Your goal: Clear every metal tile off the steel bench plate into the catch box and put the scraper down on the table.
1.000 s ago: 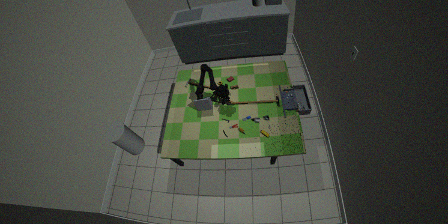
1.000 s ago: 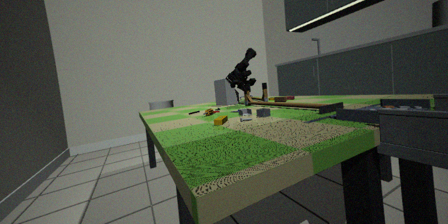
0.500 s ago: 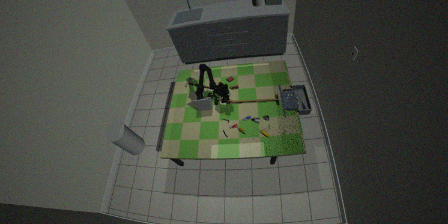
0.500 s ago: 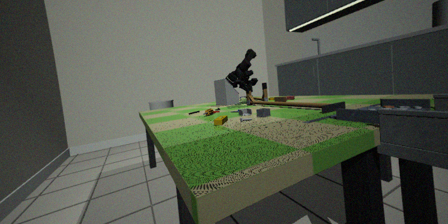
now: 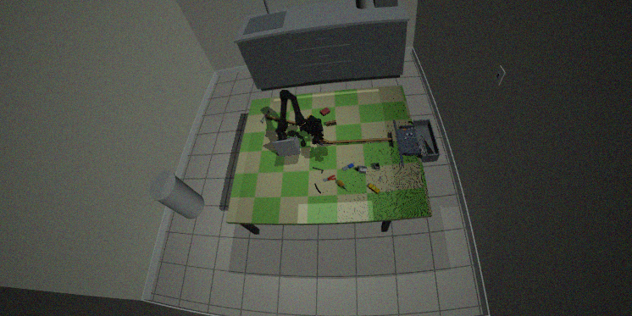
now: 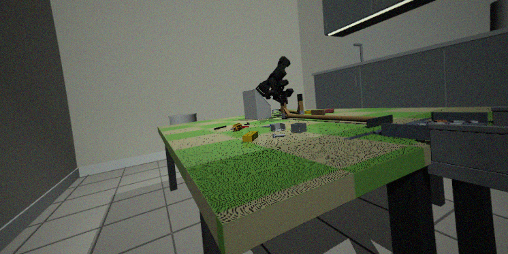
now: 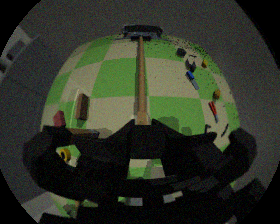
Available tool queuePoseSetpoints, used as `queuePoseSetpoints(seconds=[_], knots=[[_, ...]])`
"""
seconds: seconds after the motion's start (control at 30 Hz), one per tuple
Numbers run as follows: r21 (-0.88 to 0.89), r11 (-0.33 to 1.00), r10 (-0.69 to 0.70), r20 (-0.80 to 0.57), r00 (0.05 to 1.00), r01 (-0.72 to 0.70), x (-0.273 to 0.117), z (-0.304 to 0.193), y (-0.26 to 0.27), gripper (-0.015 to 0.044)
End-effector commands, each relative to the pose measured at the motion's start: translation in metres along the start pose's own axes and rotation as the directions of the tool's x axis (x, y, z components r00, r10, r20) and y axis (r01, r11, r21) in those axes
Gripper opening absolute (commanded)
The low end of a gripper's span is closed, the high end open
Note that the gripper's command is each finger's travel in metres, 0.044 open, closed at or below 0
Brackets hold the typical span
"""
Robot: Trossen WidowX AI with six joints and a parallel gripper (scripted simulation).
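Short of the bench plate (image 5: 407,151), the long scraper (image 5: 356,141) (image 6: 328,118) (image 7: 141,80) is pointing its dark blade (image 5: 390,139) (image 6: 379,120) toward the plate's near edge, its long axis running from the gripper (image 5: 317,140) (image 6: 283,103) (image 7: 143,121) straight at that plate. Between gripper and plate, open checkered tabletop is flanking the shaft, with small tools and blocks lying well off to either side. Nearly closed, the pincer is gripping the scraper's handle end, opposite the plate.

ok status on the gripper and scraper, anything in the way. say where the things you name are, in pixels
gripper (image 5: 318,140) (image 6: 283,114) shut on long scraper (image 5: 357,141) (image 6: 330,118) (image 7: 141,80); blade short of the tiles (image 5: 407,134); nothing seen between
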State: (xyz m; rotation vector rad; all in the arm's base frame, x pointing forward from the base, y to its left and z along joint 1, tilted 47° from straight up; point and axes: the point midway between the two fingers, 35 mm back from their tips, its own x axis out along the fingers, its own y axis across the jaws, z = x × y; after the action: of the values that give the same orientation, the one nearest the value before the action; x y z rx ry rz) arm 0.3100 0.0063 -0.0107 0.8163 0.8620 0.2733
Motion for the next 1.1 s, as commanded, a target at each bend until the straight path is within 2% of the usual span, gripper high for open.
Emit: queuePoseSetpoints(seconds=[0.0, 1.07], knots=[[-0.011, 1.0, 0.005, 0.01, 1.0, -0.005, 0.001, 0.006, 0.004, 0.0], [-0.022, 1.0, 0.016, 0.011, 1.0, -0.016, 0.031, 0.047, 0.008, 0.0]])
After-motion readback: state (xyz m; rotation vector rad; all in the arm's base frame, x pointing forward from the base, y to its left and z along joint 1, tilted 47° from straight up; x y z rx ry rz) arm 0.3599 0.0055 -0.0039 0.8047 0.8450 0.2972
